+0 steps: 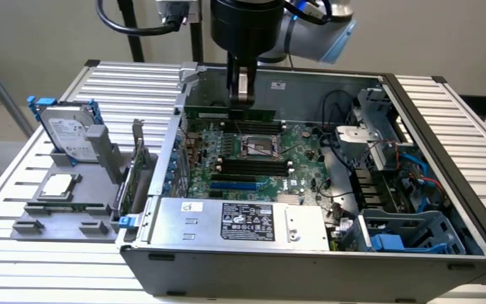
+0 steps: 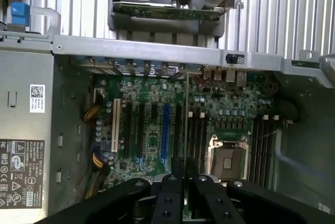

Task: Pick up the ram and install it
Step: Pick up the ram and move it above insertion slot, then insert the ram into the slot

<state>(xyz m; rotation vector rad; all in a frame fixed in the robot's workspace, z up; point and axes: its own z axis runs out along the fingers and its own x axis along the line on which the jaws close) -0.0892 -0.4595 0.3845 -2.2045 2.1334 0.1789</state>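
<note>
On the exterior view's left, a gray fixture (image 1: 66,218) sits on the slatted desk (image 1: 23,272). It carries a silver hard drive in a blue frame (image 1: 68,130), which stands upright at its far end, and a square processor chip (image 1: 57,185), which lies flat nearer the middle. Also in the fixture, a taller green card with a metal bracket (image 1: 135,168) stands on edge, a little apart from the outer wall of the open computer case (image 1: 311,269). Inside the case, the power supply (image 1: 243,221) fills the near side, and the motherboard (image 1: 298,149) lies beyond it with its empty processor socket (image 1: 260,147) and black memory slots (image 1: 252,168). The arm (image 1: 243,25) comes down over the middle of the board. Its jaws are drawn in narrow and clamp the ram (image 1: 226,114) at about mid-length. The stick is held on edge, running across the case from the exterior view's left to its right, over the board on the near side of the socket and well away from the far wall. Its lower edge is well above the slots. In the wrist view the ram (image 2: 186,114) shows edge-on as a thin line between the two black fingers (image 2: 177,174), and it runs alongside the memory slots next to the socket. On the exterior view's right, past a tangle of cables, a drive cage (image 1: 412,231) with blue clips occupies the near corner.
</note>
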